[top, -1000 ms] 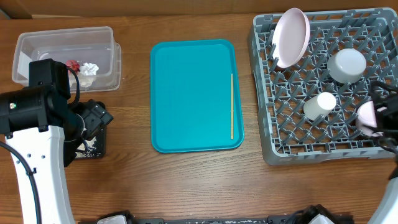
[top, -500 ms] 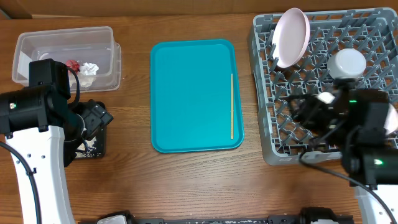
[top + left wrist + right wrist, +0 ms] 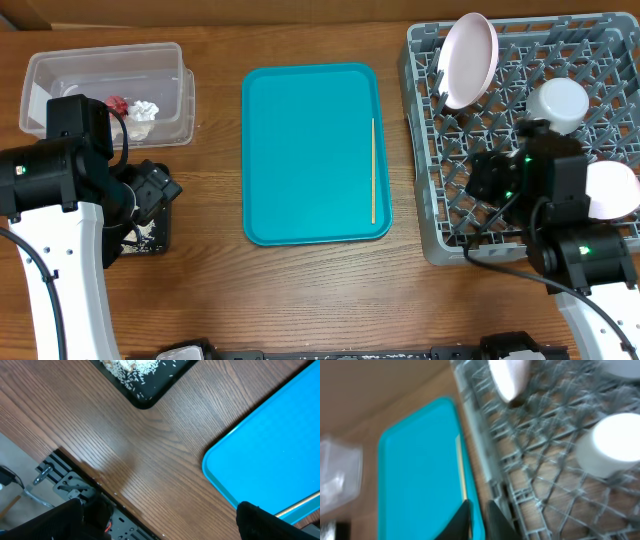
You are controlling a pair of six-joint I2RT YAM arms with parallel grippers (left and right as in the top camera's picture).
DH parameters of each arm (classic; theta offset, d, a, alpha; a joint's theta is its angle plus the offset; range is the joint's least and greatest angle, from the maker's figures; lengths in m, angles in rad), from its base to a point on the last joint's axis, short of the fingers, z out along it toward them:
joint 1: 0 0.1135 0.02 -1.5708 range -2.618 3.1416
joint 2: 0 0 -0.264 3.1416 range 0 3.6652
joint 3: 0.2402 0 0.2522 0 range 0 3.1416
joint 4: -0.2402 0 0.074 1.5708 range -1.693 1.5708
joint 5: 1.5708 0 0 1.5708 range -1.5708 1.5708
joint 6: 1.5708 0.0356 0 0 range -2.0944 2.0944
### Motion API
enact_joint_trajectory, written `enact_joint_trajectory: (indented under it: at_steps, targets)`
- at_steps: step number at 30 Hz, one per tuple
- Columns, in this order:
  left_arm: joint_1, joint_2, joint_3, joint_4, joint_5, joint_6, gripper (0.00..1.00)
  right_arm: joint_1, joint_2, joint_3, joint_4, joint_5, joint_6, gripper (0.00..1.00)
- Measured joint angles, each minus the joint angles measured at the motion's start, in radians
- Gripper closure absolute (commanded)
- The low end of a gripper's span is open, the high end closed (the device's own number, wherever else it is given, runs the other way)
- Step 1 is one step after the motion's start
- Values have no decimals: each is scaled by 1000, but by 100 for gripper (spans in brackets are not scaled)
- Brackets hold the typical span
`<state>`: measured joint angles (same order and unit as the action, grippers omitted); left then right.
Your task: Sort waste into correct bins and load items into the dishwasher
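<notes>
The clear tub point(image 3: 100, 70) holds the red wrapper point(image 3: 117, 104) and the white napkin point(image 3: 144, 110). The black tray point(image 3: 152, 238), also in the left wrist view point(image 3: 145, 380), holds rice crumbs. The wooden stick point(image 3: 373, 170) lies on the teal tray point(image 3: 310, 150). The grey rack point(image 3: 450, 210) holds the plate point(image 3: 468, 58), an upturned bowl point(image 3: 558, 102) and the pink bowl point(image 3: 612, 190). My left gripper point(image 3: 160, 520) is open and empty above the table beside the black tray. My right gripper point(image 3: 477, 520) is shut and empty over the rack's left edge, near the stick point(image 3: 461, 470). The cream cup point(image 3: 615, 442) stands in the rack.
The left arm point(image 3: 60, 190) covers part of the black tray. The right arm point(image 3: 540, 190) hangs over the rack's middle. The table's front edge and a metal rail point(image 3: 65, 485) show under the left gripper.
My right arm has swung left from the rack's right edge to over its middle, leaving the pink bowl in the rack. The left arm has not moved.
</notes>
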<state>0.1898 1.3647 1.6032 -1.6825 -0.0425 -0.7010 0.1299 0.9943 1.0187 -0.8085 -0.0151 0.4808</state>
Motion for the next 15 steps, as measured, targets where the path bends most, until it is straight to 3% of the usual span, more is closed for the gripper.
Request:
enact_joint_trajectory:
  at_steps: [7, 15]
  targets:
    - [0, 0, 0, 0, 0, 0, 0, -127, 55, 0, 138, 150, 28, 96]
    - [0, 0, 0, 0, 0, 0, 0, -316, 315, 0, 216, 206, 39, 96]
